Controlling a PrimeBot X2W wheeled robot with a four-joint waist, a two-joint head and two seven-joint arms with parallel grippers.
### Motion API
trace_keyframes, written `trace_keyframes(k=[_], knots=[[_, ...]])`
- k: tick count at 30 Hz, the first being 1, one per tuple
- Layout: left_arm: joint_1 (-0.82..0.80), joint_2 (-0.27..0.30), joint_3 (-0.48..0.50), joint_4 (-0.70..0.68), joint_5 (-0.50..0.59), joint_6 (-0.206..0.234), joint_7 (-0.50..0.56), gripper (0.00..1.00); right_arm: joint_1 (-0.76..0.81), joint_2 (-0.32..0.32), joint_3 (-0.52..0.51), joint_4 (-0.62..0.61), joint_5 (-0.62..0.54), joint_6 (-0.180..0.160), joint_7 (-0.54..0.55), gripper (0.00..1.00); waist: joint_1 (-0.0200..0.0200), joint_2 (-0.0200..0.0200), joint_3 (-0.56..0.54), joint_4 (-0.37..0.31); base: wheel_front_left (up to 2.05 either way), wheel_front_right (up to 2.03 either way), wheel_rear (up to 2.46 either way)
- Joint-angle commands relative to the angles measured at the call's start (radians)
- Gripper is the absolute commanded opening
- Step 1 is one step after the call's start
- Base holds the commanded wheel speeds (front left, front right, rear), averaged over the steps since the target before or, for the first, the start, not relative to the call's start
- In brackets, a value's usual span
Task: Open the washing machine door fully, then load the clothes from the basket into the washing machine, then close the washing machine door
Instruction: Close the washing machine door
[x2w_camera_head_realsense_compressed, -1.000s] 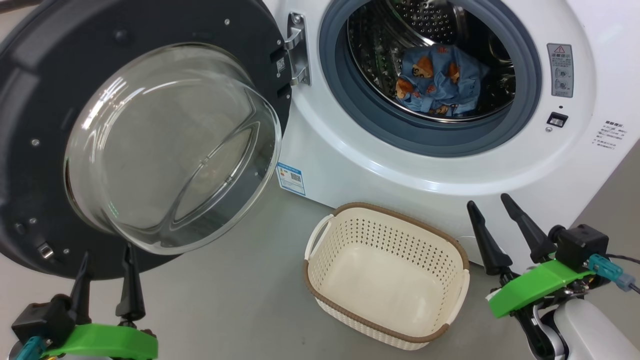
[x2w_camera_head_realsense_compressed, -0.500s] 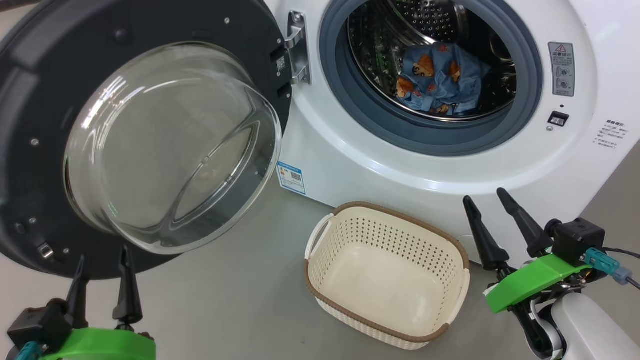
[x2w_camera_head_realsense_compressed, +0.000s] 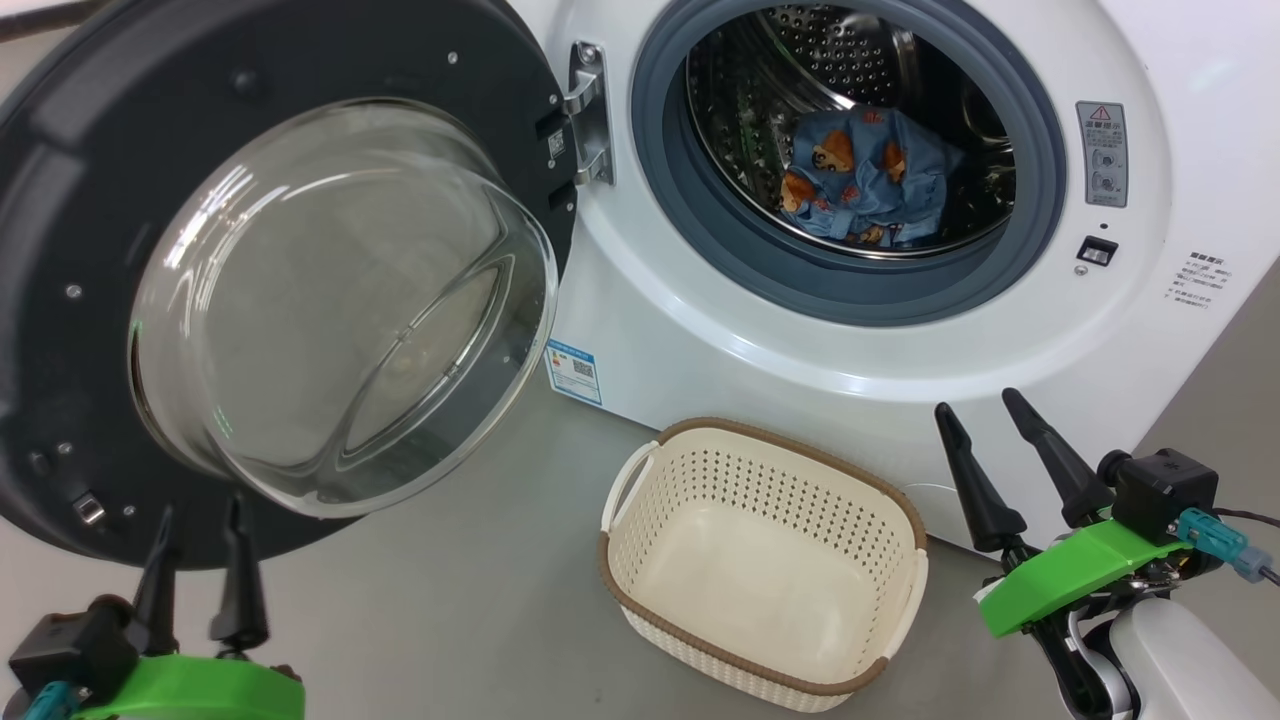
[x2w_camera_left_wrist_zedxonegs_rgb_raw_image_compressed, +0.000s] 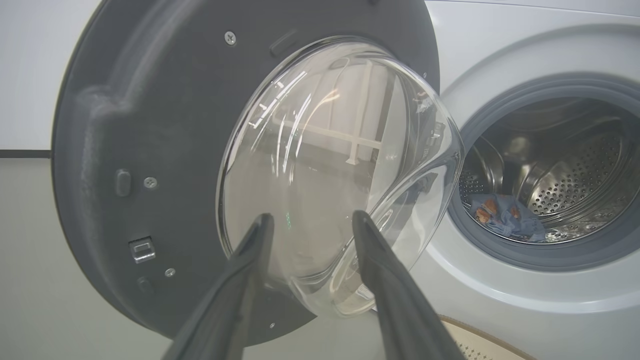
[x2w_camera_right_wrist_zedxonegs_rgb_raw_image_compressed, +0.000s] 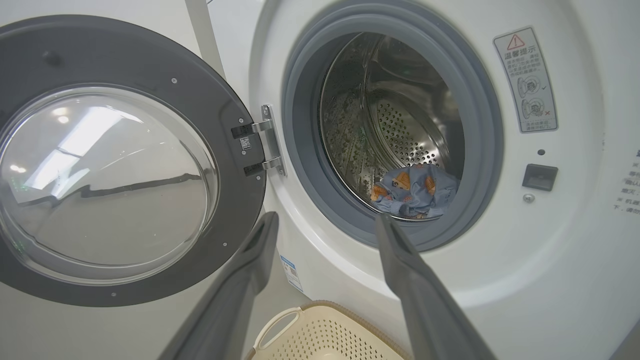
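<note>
Finds the washing machine door (x2w_camera_head_realsense_compressed: 60, 250) swung wide left of the washing machine (x2w_camera_head_realsense_compressed: 800, 340), its glass bowl (x2w_camera_head_realsense_compressed: 340, 300) bulging right in front of the left gripper (x2w_camera_head_realsense_compressed: 200, 510), clothes (x2w_camera_head_realsense_compressed: 865, 180) heaped low in the drum (x2w_camera_head_realsense_compressed: 850, 60) and the basket (x2w_camera_head_realsense_compressed: 760, 480) on the grey floor (x2w_camera_head_realsense_compressed: 450, 600) near the right gripper (x2w_camera_head_realsense_compressed: 975, 403). Has both sets of fingers spread, grasping nothing. Catches the hinge (x2w_camera_right_wrist_zedxonegs_rgb_raw_image_compressed: 272, 140) from the right wrist, hidden behind the bowl from the left.

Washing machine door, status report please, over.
Open and empty: left gripper, right gripper. The washing machine door stands wide open; clothes in the drum, basket empty. Nothing seen between door and drum.
</note>
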Motion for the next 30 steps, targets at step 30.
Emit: trace_keyframes(k=[30], knots=[[-0.254,0.185,0.448,-0.274,-0.543,-0.086,0.118,0.0,0.031,-0.02,-0.011,-0.044,-0.006,0.005,-0.008,1.0,0.0,0.0,-0.005,-0.073,0.0,0.0,0.0]])
